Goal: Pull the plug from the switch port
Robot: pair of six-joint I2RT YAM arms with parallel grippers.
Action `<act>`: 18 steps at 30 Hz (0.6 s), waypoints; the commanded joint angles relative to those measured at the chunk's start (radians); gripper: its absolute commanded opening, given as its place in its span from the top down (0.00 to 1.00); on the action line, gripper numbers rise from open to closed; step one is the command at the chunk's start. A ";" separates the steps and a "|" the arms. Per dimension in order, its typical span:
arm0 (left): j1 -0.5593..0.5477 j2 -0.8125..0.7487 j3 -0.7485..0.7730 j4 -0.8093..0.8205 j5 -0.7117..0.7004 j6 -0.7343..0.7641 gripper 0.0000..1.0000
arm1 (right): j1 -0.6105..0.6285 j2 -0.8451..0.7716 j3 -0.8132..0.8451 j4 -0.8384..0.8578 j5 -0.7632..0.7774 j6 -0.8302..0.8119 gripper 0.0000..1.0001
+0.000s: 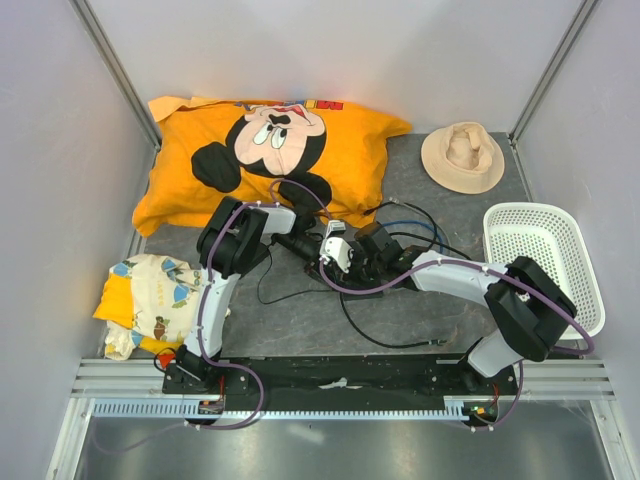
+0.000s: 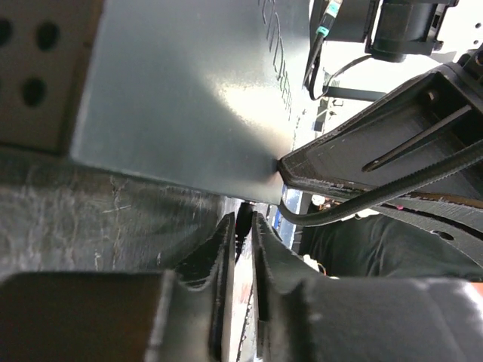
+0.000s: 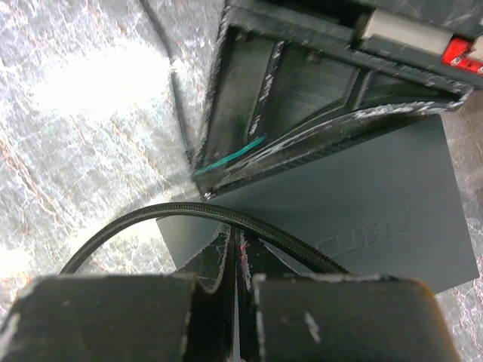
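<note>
1. Switch (image 3: 362, 204), right wrist view: the flat dark box lies on the mottled grey mat (image 3: 75, 113), its long axis running from the right gripper (image 3: 235, 256) away to the upper right. That gripper's jaws are pressed together, with nothing visible between them, and its tips are at the switch's near corner. A black cable (image 3: 151, 219) arcs across just ahead of them. The left arm's finger (image 3: 302, 98) lies along the switch's far edge.
2. Left wrist view: the switch's top face lies directly ahead of the left gripper (image 2: 240, 241). Its jaws stand a narrow slit apart. Something dark sits at the slit's end, but I cannot tell whether it is the plug or whether it is gripped.
3. Top view: both grippers meet over the switch and hide it. The left looks better placed to pull. Loose cables ring the switch, a Mickey Mouse pillow (image 1: 270, 150) lies beyond it and a white basket (image 1: 545, 260) to its right, so room is tight.
</note>
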 commanded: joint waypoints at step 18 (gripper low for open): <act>-0.038 0.073 0.096 -0.269 0.173 0.236 0.98 | 0.009 0.067 -0.087 -0.133 0.047 -0.012 1.00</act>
